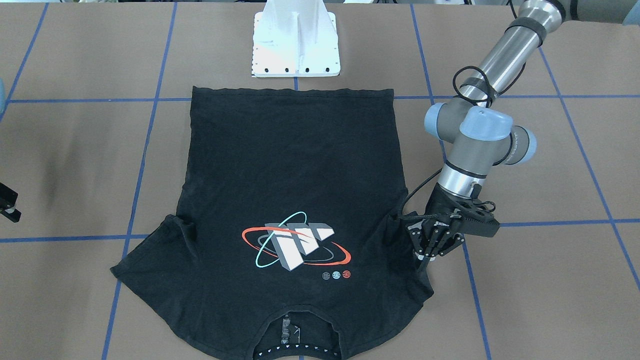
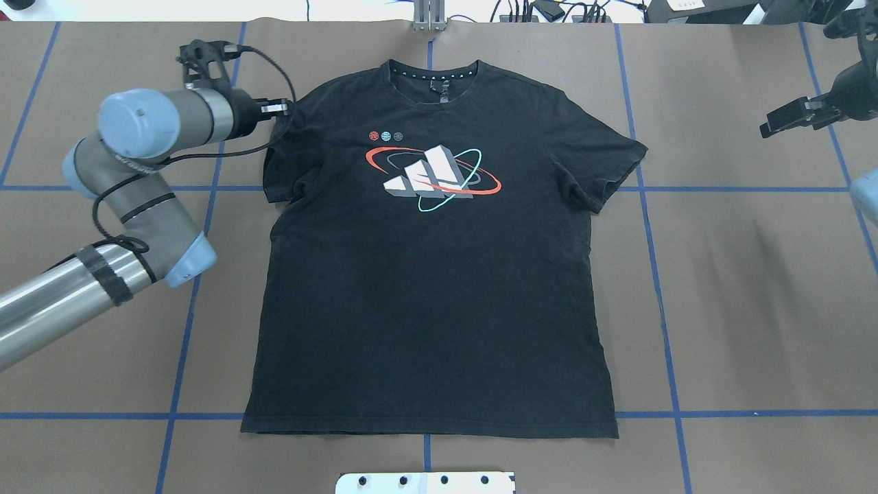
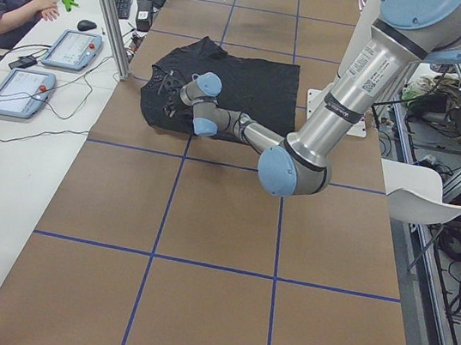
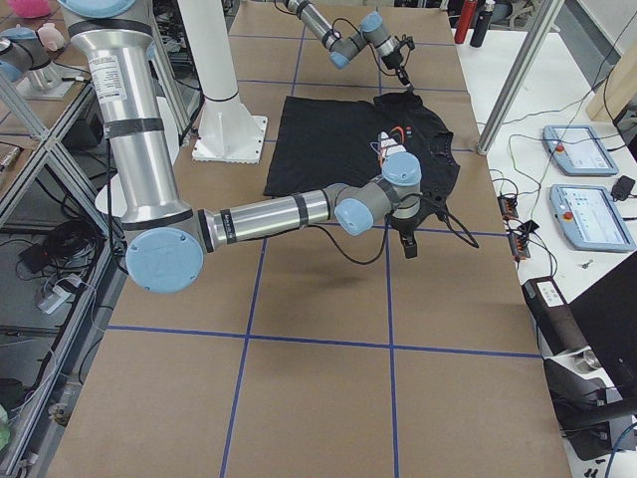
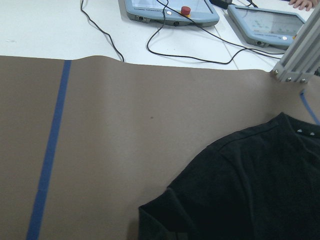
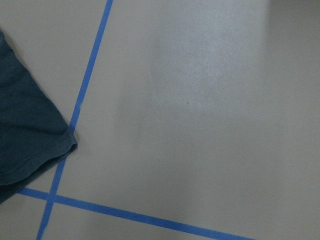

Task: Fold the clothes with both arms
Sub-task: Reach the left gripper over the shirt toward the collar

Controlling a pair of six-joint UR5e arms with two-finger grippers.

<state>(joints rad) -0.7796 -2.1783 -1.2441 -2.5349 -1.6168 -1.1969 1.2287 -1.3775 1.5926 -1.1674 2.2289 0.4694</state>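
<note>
left claw [image 1: 426, 259] clenched on the t-shirt [image 1: 295, 175] sleeve; right claw [image 2: 775, 125] well apart, cannot tell its opening.

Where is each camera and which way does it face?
Front-facing: across the table, steeply down on the T-shirt; left arm at view's right.
Overhead: behind the robot, forward and down; left arm left, right gripper right edge.
Exterior left: table's end, along it; left arm near.
Exterior right: other end; right arm near.
Left wrist: down on a sleeve; no robot parts.
Right wrist: down on the other sleeve; none.
Shared: front-facing and overhead both show the white pedestal.
</note>
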